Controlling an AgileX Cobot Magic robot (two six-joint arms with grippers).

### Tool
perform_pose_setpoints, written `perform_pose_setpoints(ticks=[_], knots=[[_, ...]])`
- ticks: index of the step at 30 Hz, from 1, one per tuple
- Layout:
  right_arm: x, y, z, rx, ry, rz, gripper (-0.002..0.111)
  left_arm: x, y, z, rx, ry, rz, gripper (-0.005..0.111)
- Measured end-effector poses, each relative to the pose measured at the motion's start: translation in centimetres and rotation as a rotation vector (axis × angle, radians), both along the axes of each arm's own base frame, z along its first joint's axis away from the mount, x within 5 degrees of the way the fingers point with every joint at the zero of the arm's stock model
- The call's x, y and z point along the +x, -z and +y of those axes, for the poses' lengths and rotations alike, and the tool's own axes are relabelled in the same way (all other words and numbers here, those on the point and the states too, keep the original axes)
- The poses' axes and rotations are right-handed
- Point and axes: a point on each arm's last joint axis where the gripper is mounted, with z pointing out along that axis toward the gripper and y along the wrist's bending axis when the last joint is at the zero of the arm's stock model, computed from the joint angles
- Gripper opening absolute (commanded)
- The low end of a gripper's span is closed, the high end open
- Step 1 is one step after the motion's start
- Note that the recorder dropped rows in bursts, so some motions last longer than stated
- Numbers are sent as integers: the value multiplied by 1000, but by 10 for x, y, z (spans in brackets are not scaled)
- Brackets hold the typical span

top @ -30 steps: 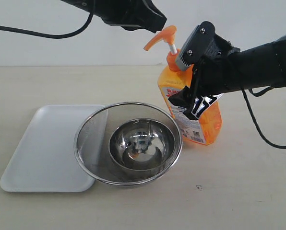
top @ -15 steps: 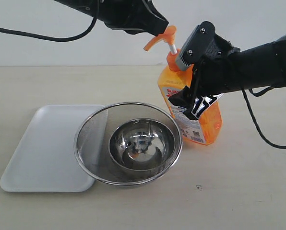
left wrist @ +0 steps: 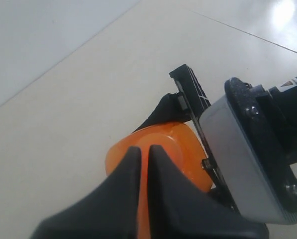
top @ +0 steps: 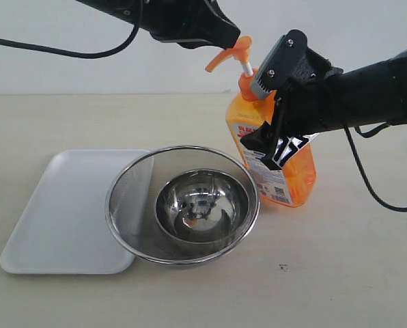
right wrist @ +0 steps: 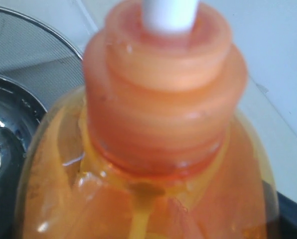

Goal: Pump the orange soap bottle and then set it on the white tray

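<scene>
Left gripper (top: pixel 228 37), jaws nearly together, now touches pump head (top: pixel 233 52) after hovering above; right gripper (top: pixel 273 130) clamps orange soap bottle (top: pixel 293 174); press looks imminent.

The left gripper (top: pixel 225 39) has come down and slid a little to the right. A second ago its tip hung clear above the pump head (top: pixel 234 49), with a gap between the two. Half a second ago it had reached the top of the pump, and now it rests there, touching. The orange soap bottle (top: pixel 298 174) looks to have edged very slightly to the right, pump and all.
</scene>
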Motion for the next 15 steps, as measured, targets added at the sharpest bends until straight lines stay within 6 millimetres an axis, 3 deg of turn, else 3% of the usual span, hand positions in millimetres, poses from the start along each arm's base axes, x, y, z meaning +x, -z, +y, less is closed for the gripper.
perform_pose_setpoints(ticks=[15], knots=[[1,0,-1,15,30,9,0,6,5,-5,-36,-20,33,5]])
